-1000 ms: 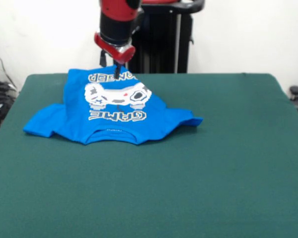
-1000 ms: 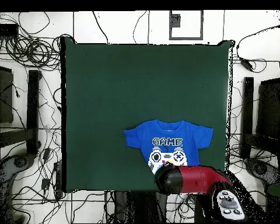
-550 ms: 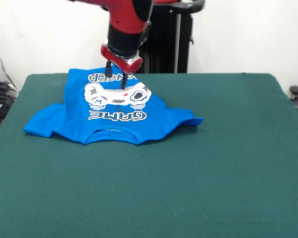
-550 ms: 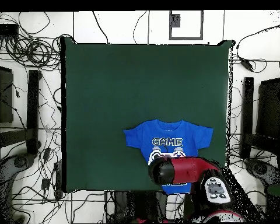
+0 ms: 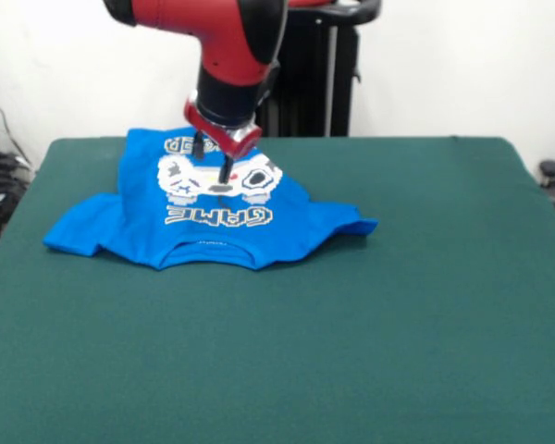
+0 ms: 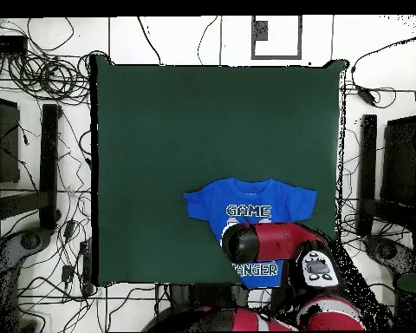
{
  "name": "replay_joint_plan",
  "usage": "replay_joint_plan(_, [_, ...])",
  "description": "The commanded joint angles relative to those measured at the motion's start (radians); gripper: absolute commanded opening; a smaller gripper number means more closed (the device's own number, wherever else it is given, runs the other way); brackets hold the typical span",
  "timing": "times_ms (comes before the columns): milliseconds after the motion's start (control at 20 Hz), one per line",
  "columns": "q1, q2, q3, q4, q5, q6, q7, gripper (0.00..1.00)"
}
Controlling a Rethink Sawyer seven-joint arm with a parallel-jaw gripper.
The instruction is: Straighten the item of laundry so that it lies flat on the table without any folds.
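Tool over the shirt's print, fingers apart.

The tool (image 5: 212, 165) hangs from the red arm (image 5: 224, 42) in the upper left of the front view, its two dark fingers (image 5: 225, 170) spread and pointing down at the white controller print, tips at or just above the cloth; contact cannot be told. The shirt (image 5: 203, 203) lies print-up on the bench (image 5: 398, 305), left of centre near the far edge, sleeves spread. In the overhead view the arm (image 6: 268, 243) covers the print, and the shirt (image 6: 249, 201) sits at the lower middle with its hem reaching the bench (image 6: 177, 121) edge.
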Motion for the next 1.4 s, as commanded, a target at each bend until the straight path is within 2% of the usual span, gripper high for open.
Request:
replay_joint_plan(50, [0.061,0.05,0.009,-0.126,0.062,0.127,0.068,1.0])
replay_joint_plan(650, [0.065,0.098,0.003,-0.156,0.064,0.119,0.06,1.0])
replay_joint_plan(1150, [0.053,0.135,0.019,-0.196,0.049,0.165,0.014,1.0])
replay_joint_plan(1400, [0.043,0.18,0.032,-0.233,0.039,0.164,0.003,1.0])
